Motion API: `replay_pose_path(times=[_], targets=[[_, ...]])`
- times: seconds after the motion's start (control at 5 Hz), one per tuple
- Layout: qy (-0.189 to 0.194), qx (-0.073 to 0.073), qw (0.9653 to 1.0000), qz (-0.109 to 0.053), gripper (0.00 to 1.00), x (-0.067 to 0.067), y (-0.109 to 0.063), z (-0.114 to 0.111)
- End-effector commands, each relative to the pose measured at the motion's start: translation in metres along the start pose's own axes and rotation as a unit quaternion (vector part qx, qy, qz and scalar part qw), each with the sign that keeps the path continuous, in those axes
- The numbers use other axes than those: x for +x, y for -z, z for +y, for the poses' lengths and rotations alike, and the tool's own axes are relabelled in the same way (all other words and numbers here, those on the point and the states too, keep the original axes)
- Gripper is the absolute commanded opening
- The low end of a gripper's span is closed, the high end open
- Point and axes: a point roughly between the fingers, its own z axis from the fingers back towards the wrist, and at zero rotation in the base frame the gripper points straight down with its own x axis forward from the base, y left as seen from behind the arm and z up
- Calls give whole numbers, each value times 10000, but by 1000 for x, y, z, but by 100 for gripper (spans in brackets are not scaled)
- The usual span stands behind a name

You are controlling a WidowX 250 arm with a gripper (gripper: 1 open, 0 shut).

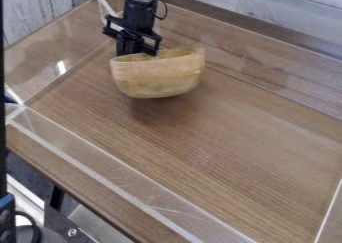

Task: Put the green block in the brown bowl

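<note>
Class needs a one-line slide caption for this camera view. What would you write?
Robot gripper lowered at the back rim of a brown bowl on a wooden table; no green block visible.

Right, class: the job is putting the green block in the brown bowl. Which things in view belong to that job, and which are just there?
Belongs to the job:
- brown bowl, tilted
- tool, at the bowl's rim
- green block: not visible

Just there:
- wooden table
- clear wall round the table
</note>
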Motion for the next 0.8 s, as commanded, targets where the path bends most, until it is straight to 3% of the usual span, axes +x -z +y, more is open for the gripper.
replay_pose_path(times=[0.0, 0.6], targets=[[19, -59, 10000, -66, 0, 2, -2, 0], [64, -149, 9998, -88, 0, 4, -2, 3]])
